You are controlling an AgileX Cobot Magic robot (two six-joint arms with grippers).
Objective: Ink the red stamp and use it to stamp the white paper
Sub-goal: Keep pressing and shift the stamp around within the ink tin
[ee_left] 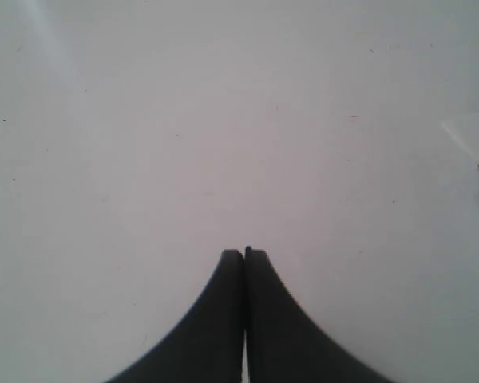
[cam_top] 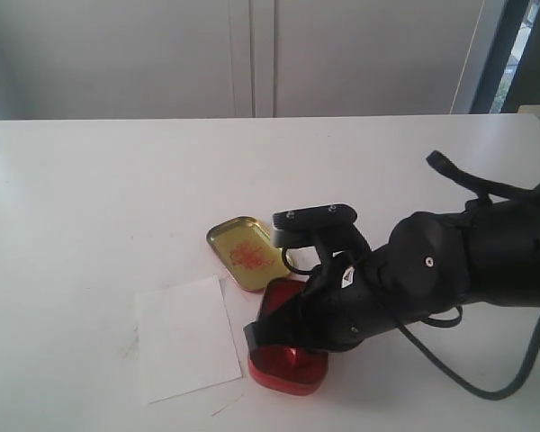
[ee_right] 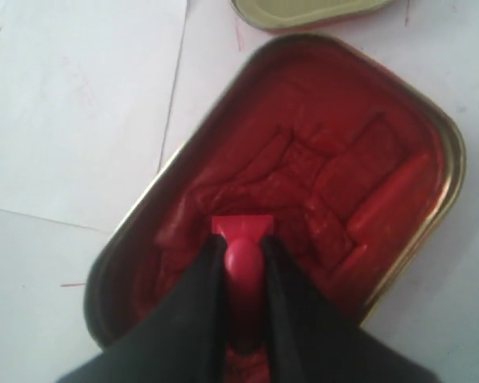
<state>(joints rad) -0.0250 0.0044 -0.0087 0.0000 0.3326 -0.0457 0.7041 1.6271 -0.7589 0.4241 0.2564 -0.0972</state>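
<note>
My right gripper point(ee_right: 243, 243) is shut on the red stamp point(ee_right: 242, 231), clamping its narrow handle between both fingers. The stamp's blocky base rests down in the red paste of the open ink tin point(ee_right: 367, 183). In the exterior view the right arm covers most of the stamp, and part of it shows beneath the gripper, inside the tin. The white paper point(cam_top: 184, 337) lies flat just left of the tin; its corner point(ee_right: 88, 104) shows beside the tin in the right wrist view. My left gripper point(ee_left: 244, 254) is shut, empty, over bare white tabletop.
A gold tin lid point(cam_top: 245, 252) with red smears lies just behind the ink tin, its edge point(ee_right: 303, 12) visible in the right wrist view. The white table point(cam_top: 90, 198) stretches to the left and back. A black cable point(cam_top: 450, 378) loops from the right arm.
</note>
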